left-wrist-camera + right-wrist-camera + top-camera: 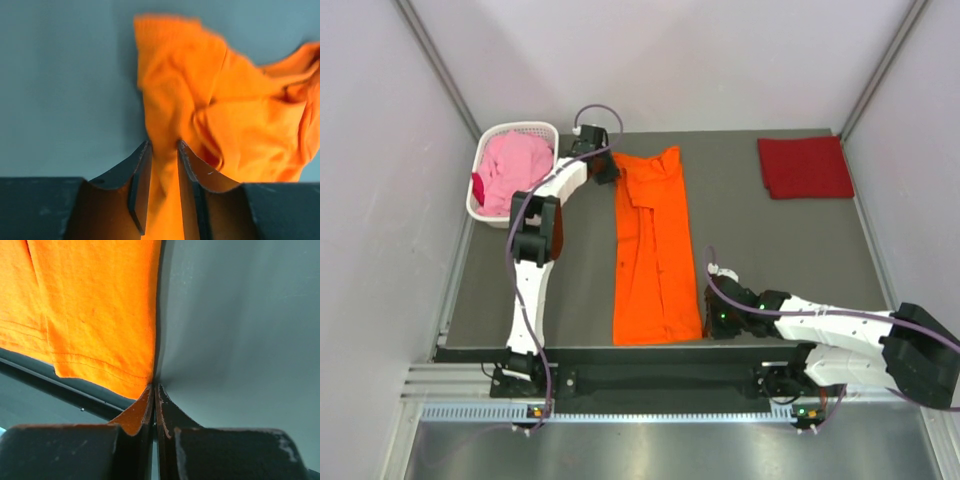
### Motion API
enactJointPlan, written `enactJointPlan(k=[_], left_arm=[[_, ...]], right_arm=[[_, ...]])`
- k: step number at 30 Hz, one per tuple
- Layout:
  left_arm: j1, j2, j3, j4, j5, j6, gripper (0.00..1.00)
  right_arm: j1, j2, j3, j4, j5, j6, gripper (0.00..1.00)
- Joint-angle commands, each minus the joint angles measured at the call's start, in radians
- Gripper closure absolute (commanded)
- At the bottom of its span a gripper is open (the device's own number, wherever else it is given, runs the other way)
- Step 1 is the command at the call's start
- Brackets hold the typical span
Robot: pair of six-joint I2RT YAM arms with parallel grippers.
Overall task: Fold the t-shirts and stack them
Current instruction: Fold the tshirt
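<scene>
The orange shirt (655, 250) lies as a strip down the counter's (780, 250) middle. My left pincer (164, 150) pinches its far end; my right pincer (155, 389) is pressed together beside the near hem corner. I should open both pincers and leave it lying there.

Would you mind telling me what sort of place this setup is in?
Probably a robot test cell in a lab, not a home: plain white walls box in a dark-matted table, the left arm and right arm mount by a metal rail, and an orange t-shirt lies spread.
</scene>
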Motion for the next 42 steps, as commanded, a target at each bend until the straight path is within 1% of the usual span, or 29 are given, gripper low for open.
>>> enactJointPlan(k=[1, 3, 4, 6, 7, 11, 12, 16, 18, 19, 21, 23, 24, 25, 27, 28, 31, 32, 33, 35, 36, 37, 38, 39, 40, 41, 42], left_arm=[[0.014, 0.067, 0.068, 0.071, -0.01, 0.037, 0.7], [0.015, 0.093, 0.117, 0.085, -0.015, 0.051, 0.79], [0.015, 0.118, 0.131, 0.087, -0.016, 0.054, 0.89], [0.02, 0.136, 0.165, 0.113, -0.009, 0.06, 0.97], [0.02, 0.154, 0.177, 0.122, -0.009, 0.06, 1.0], [0.024, 0.19, 0.208, 0.201, 0.025, 0.08, 1.0], [0.023, 0.194, 0.213, 0.226, 0.028, 0.083, 0.99], [0.024, 0.205, 0.23, 0.245, 0.05, 0.086, 0.77], [0.024, 0.188, 0.228, 0.232, 0.076, 0.084, 0.71], [0.024, 0.161, 0.224, 0.217, 0.089, 0.084, 0.7], [0.023, 0.118, 0.199, 0.197, 0.125, 0.092, 0.69], [0.021, 0.038, 0.159, 0.148, 0.128, 0.095, 0.69], [0.021, 0.008, 0.145, 0.133, 0.126, 0.098, 0.68], [0.021, -0.055, 0.127, 0.111, 0.131, 0.097, 0.68], [0.017, -0.127, 0.054, 0.082, 0.133, 0.106, 0.68], [0.011, -0.191, 0.032, 0.065, 0.12, 0.109, 0.68], [-0.003, -0.321, -0.059, -0.008, 0.09, 0.129, 0.69], [-0.008, -0.353, -0.082, -0.053, 0.085, 0.135, 0.69], [-0.014, -0.418, -0.138, -0.076, 0.077, 0.137, 0.69], [-0.038, -0.491, -0.218, -0.126, 0.044, 0.134, 0.7], [-0.049, -0.575, -0.27, -0.146, 0.033, 0.134, 0.71], [-0.071, -0.618, -0.39, -0.151, 0.018, 0.129, 0.71], [-0.078, -0.666, -0.455, -0.148, 0.019, 0.117, 0.73], [-0.083, -0.757, -0.517, -0.139, 0.022, 0.106, 0.73], [-0.088, -0.804, -0.651, -0.131, 0.034, 0.091, 0.74], [-0.088, -0.851, -0.709, -0.124, 0.065, 0.057, 0.74], [-0.088, -0.943, -0.776, -0.116, 0.088, 0.04, 0.75]], right_arm=[[0.018, 0.013, 0.016, -0.008, 0.036, -0.017, 1.0], [0.018, 0.012, 0.019, -0.017, 0.045, -0.018, 1.0], [0.018, 0.008, 0.02, -0.021, 0.051, -0.018, 1.0], [0.018, 0.012, 0.02, -0.022, 0.056, -0.015, 1.0], [0.019, 0.012, 0.022, -0.022, 0.057, -0.012, 1.0], [0.018, 0.025, 0.023, -0.016, 0.057, -0.006, 1.0], [0.018, 0.036, 0.025, -0.016, 0.057, -0.006, 1.0], [0.018, 0.064, 0.043, -0.016, 0.059, -0.005, 1.0], [0.018, 0.067, 0.052, -0.025, 0.057, -0.001, 1.0], [0.018, 0.064, 0.063, -0.027, 0.057, 0.002, 1.0], [0.018, 0.044, 0.072, -0.037, 0.057, 0.008, 0.96], [0.018, 0.025, 0.085, -0.059, 0.062, 0.012, 0.91], [0.018, 0.007, 0.092, -0.07, 0.066, 0.014, 0.9], [0.018, -0.002, 0.107, -0.082, 0.077, 0.012, 0.89], [0.018, -0.027, 0.126, -0.116, 0.089, 0.008, 0.88], [0.016, -0.033, 0.147, -0.123, 0.092, 0.003, 0.87], [0.011, -0.048, 0.181, -0.126, 0.088, -0.001, 0.85], [0.01, -0.042, 0.19, -0.114, 0.08, -0.004, 0.84], [-0.001, -0.035, 0.201, -0.113, 0.079, -0.02, 0.84], [-0.018, 0.01, 0.261, -0.117, 0.077, -0.043, 0.82], [-0.044, 0.027, 0.317, -0.12, 0.076, -0.067, 0.82], [-0.059, 0.045, 0.347, -0.122, 0.063, -0.078, 0.82], [-0.07, 0.065, 0.377, -0.113, 0.059, -0.09, 0.82], [-0.1, 0.103, 0.405, -0.105, 0.054, -0.11, 0.82], [-0.116, 0.125, 0.461, -0.097, 0.045, -0.119, 0.82], [-0.131, 0.177, 0.491, -0.085, 0.033, -0.127, 0.82], [-0.16, 0.206, 0.55, -0.076, 0.02, -0.147, 0.82]])
